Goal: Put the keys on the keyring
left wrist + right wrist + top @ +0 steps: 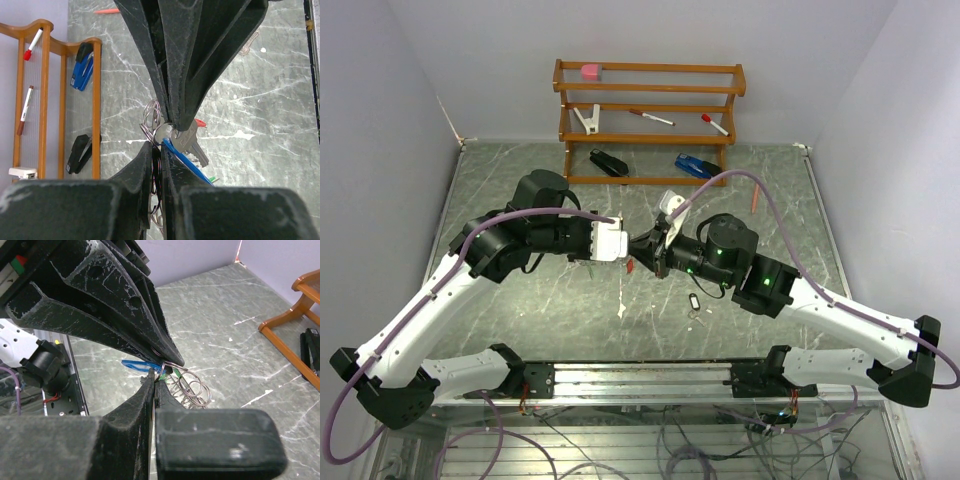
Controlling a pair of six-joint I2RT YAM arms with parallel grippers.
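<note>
Entry: my left claw (pixel 158 150) has its jaws drawn almost together, only a sliver between them, pinching the wire of the keyring (pixel 150 119); its silvery coils stick out just past my fingertips. My right claw (pixel 154 377) has its jaws fully closed, tips meeting the left tips nose to nose above the middle of the table (pixel 520 320). They sit right at the head of a silver key (pixel 189 143), but I cannot tell whether any metal is actually nipped between them. That key hangs at the ring, with a blue tag (pixel 186 163) just beneath it. A red tag (pixel 200 122) and a green tag tip (pixel 214 178) peek out of the same cluster, which appears held clear of the surface. One loose key (pixel 695 300) with a black tag lies flat on the table just beside my right arm, well apart from the ring. At the far edge stands a wooden rack (pixel 650 100) holding red-capped pens (pixel 650 118). A black stapler (pixel 608 162) and a blue stapler (pixel 695 165) lie under it.
</note>
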